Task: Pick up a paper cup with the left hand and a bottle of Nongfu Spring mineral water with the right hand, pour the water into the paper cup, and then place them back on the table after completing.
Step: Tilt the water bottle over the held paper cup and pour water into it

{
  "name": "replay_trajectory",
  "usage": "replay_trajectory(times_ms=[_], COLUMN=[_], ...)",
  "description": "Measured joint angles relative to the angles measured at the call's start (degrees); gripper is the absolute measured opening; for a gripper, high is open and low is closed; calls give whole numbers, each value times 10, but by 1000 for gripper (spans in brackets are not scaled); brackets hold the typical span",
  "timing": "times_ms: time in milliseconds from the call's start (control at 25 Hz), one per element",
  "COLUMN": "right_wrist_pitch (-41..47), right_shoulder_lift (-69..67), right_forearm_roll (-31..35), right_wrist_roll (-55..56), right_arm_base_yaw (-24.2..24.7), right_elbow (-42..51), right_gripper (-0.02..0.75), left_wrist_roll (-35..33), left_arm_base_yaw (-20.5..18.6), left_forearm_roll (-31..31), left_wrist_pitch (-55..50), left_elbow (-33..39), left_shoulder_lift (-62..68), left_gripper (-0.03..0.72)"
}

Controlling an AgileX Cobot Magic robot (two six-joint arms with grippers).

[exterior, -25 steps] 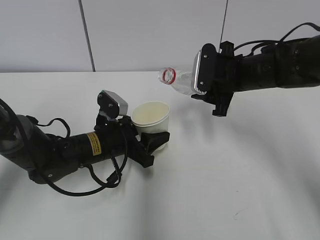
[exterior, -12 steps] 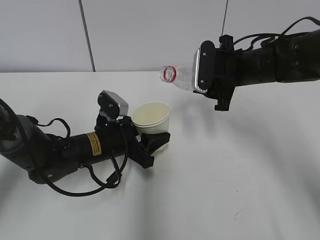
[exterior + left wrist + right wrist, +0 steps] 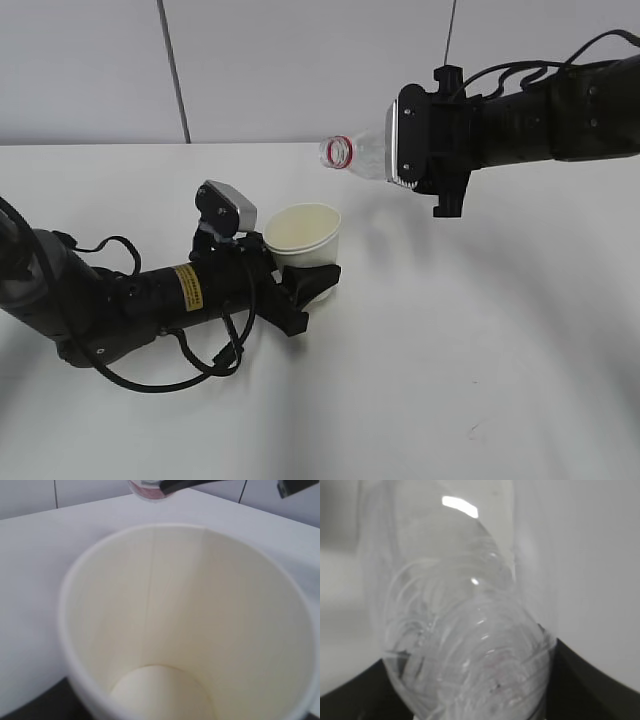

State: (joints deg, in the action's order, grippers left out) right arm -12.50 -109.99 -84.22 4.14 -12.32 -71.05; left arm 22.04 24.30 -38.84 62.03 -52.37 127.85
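Holding the paper cup [image 3: 302, 238] upright, the left gripper [image 3: 305, 285] is clenched around its lower wall, and the cup stands just ahead of the gripper with its open mouth facing up; whether its base rests on the table [image 3: 450, 380] or hangs just clear cannot be told. The left wrist view looks straight down inside and shows a dry, pale bottom with no water in it. The right gripper [image 3: 400, 150] is clamped on the body of the bottle [image 3: 365, 155], which sticks out in front of it, lifted well above the table. The bottle's long axis lies nearly level, and its uncapped, red-ringed neck [image 3: 336, 151] points away from the right gripper toward the cup side, sitting above and slightly beyond the cup's far rim. The main risk is that the mouth is not squarely over the cup opening: if the bottle tips further where it is, the stream may well strike the rim or fall onto the table past it. Tipping too fast could also send a gush that splashes out or pushes the light cup askew in its grip.
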Motion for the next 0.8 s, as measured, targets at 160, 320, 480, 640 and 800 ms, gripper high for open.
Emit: replay_trajectory(times_ms=[160,320,480,640,800], right_wrist_pitch=[4,5,5,22,32], right_shoulder_lift=[0,0,0,0,0], right_forearm_roll=[-5,-8,-21,-34,-37], right_wrist_roll=[-2,-2,-3,-3,-8], right_arm_base_yaw=[0,0,-1,-15,-32], right_elbow=[-10,-11,-13,-14,-14], right_gripper=[473,473,473,473,473], left_wrist_roll=[0,0,0,0,0], left_arm_base_yaw=[0,0,0,0,0], left_forearm_roll=[-1,-1,-1,-1,-1], left_wrist_pitch=[0,0,0,0,0], left_elbow=[0,0,0,0,0], left_shoulder_lift=[0,0,0,0,0], left_gripper=[382,382,382,382,382])
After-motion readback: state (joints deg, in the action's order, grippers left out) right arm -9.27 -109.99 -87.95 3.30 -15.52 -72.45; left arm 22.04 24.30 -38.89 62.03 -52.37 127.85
